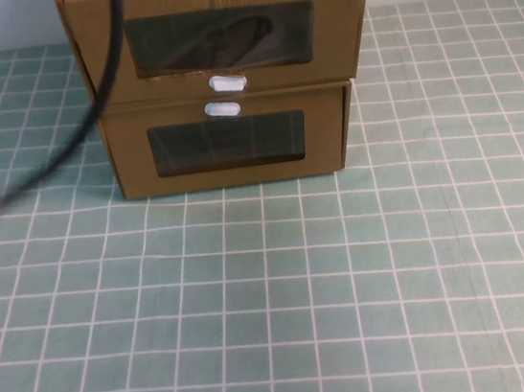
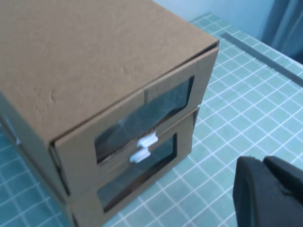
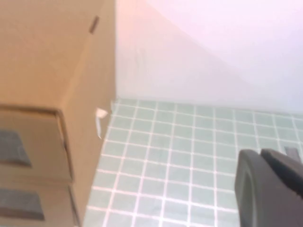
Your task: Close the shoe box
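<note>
Two brown cardboard drawer boxes are stacked at the far middle of the table. The shoe box is the upper one, with a clear window and a white pull tab at its panel's lower edge. A dark shoe shows through the window. Its front panel stands slightly proud of the shell in the left wrist view. My left gripper is shut and empty, raised in front of the boxes and apart from them. My right gripper is shut and empty, off the boxes' right side. Neither gripper shows in the high view.
The lower box has its white tab above its window. A black cable hangs across the boxes' left side. The table is a green mat with a white grid. A pale wall stands behind the boxes.
</note>
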